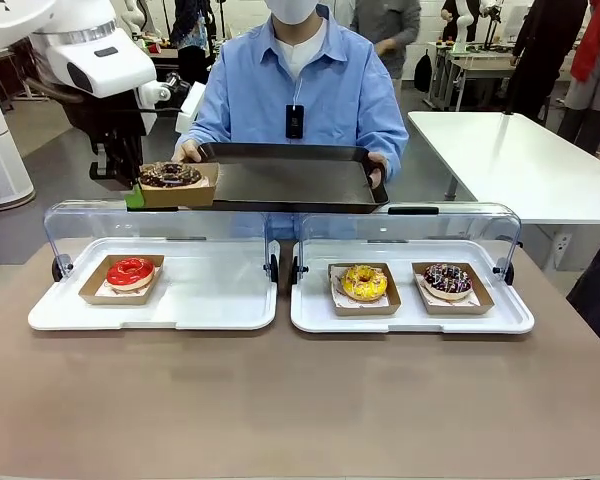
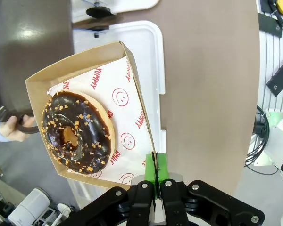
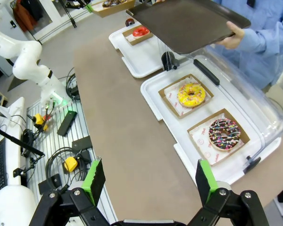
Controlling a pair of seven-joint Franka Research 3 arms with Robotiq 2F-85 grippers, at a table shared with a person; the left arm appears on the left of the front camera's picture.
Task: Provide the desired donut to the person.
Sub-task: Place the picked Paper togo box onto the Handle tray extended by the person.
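At the person's (image 1: 290, 90) dark tray (image 1: 290, 182), the left gripper (image 2: 155, 165) pinches the rim of a cardboard box (image 2: 70, 68) carrying a chocolate donut (image 2: 76, 132). Right gripper (image 3: 150, 180) hangs spread wide, empty.

**White, black, green and blue**

The left arm (image 1: 90, 60) is glossy white with a grey ring. The left gripper (image 2: 155, 162) and right gripper (image 3: 150, 181) are black linkages with silver screws (pads bright green). The person (image 1: 335, 95) wears a light blue shirt and a white mask.
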